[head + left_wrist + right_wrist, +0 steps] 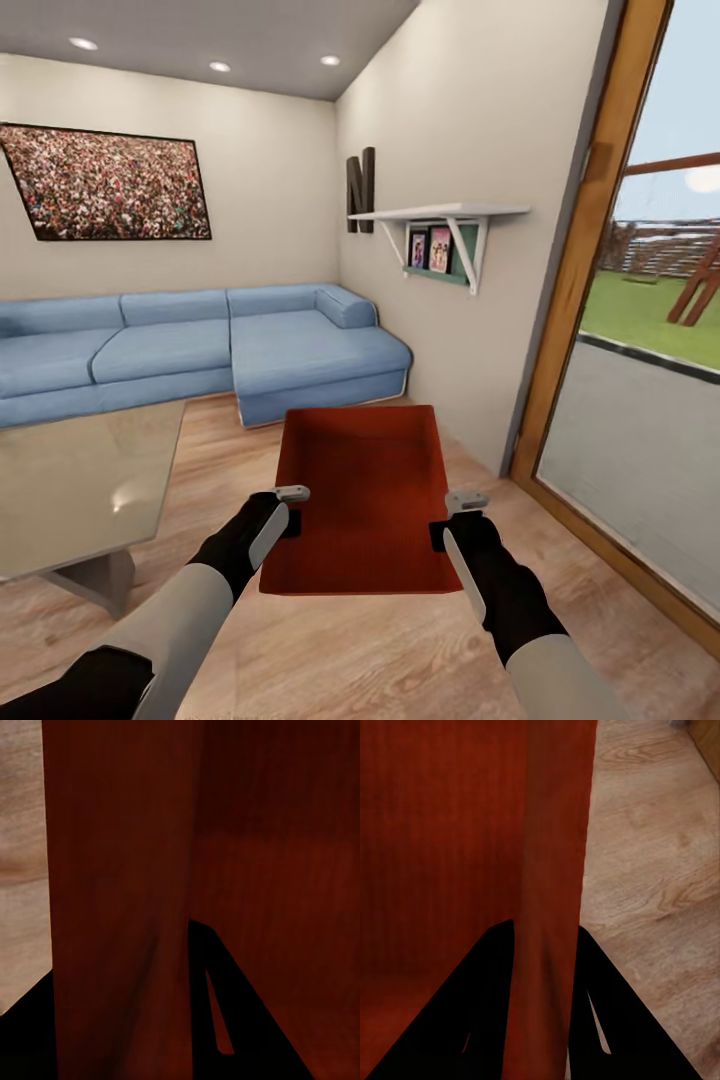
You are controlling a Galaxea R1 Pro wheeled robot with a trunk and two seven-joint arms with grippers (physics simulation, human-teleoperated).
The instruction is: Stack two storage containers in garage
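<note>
One orange-red storage container point(365, 500) hangs level above the light wood plank floor point(350, 650) of the living room, held between both arms. My left gripper point(290, 520) is shut on its left wall and my right gripper point(440, 535) is shut on its right wall. In the left wrist view the container's wall point(120, 907) runs between the dark fingers point(240, 1020). The right wrist view shows the same pinch, the wall point(547, 870) passing between the fingers point(472, 1005). The bin looks empty. The second container is out of view.
A blue corner sofa point(200, 350) stands ahead along the back wall. A glass coffee table point(80, 490) is close on the left. A wood-framed glass door point(580, 250) lines the right side, with a white wall shelf point(440, 215) beyond it.
</note>
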